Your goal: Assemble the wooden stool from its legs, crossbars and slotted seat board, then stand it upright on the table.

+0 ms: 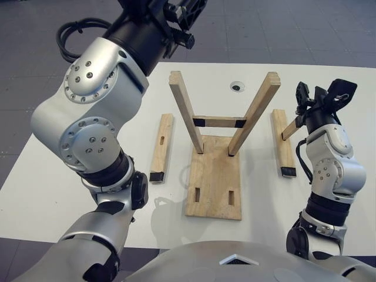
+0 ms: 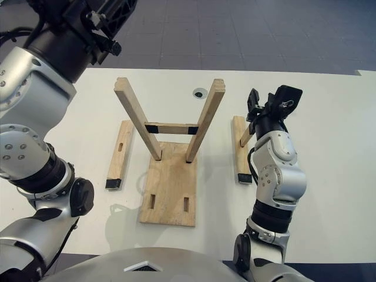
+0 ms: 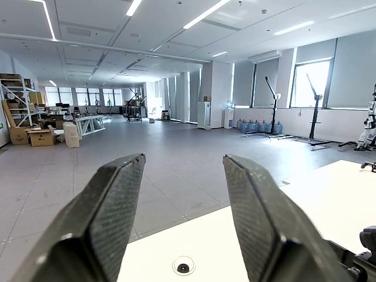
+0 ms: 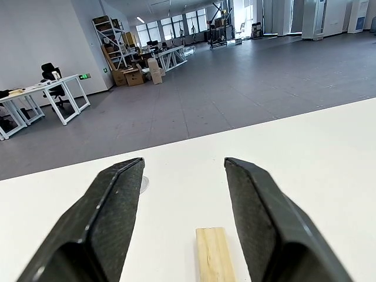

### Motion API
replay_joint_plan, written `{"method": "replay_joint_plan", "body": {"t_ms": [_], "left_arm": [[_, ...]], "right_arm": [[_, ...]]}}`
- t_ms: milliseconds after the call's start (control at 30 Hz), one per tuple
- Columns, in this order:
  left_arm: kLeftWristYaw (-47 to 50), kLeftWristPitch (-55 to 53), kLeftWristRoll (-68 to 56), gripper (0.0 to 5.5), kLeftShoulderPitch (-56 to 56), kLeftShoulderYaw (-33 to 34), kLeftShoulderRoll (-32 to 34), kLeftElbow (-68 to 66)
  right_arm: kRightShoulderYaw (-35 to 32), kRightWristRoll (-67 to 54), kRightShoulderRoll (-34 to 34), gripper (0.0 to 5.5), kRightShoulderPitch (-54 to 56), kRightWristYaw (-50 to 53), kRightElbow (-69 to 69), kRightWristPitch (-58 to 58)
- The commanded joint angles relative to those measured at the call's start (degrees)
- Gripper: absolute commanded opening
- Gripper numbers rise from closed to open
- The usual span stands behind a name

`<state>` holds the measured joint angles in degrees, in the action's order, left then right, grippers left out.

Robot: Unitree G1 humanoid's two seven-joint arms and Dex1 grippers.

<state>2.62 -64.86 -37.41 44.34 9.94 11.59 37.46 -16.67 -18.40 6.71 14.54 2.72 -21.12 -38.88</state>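
Two legs [image 1: 183, 111] are standing in the seat board [image 1: 214, 173], two lying beside it. Left claw [image 3: 183, 160] and right claw [image 4: 183, 162] are gaping, empty.

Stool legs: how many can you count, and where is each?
4. The left upright leg and right upright leg stand in the seat board; the left flat leg and right flat leg lie beside it. None seems hidden.

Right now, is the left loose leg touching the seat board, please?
Apart. The left eye view shows bare table between the left loose leg and the seat board.
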Motion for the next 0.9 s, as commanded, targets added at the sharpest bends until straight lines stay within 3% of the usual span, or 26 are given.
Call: {"method": "replay_joint_plan", "body": {"t_ms": [33, 267, 333, 400, 533, 767, 900], "left_arm": [[0.5, -0.3, 0.4, 2.46, -1.0, 0.3, -0.1, 0.0], [1.4, -0.2, 0.3, 2.46, -2.1, 0.3, -0.9, 1.4], [1.6, -0.4, 0.1, 2.46, -2.5, 0.5, -0.9, 1.9], [2.0, -1.0, 0.2, 2.46, -2.9, 1.2, -0.4, 2.9], [4.7, -3.2, 0.7, 2.46, -5.0, 3.2, -0.6, 7.2], [6.5, -5.1, 0.1, 2.46, -4.8, 3.2, -2.0, 8.5], [6.7, -5.9, 0.3, 2.46, -4.6, 3.5, -2.4, 8.8]], "right_arm": [[-0.6, -1.6, -0.1, 2.52, 3.2, 0.0, -0.7, 0.7], [-3.1, -5.9, 4.5, 2.52, 15.8, 0.8, -7.7, -3.2], [-3.8, -8.2, 5.7, 2.52, 15.8, 2.6, -11.6, -12.4], [-7.4, -11.9, 5.7, 2.52, 16.3, 5.7, -19.1, -29.3], [-10.0, -14.7, 12.6, 2.52, 24.5, 1.3, -26.9, -51.2], [-8.7, -20.5, 10.0, 3.88, 15.0, 0.3, -32.5, -53.6], [-4.9, -17.7, 15.1, 4.61, 2.2, -0.2, -36.2, -53.5]]}}
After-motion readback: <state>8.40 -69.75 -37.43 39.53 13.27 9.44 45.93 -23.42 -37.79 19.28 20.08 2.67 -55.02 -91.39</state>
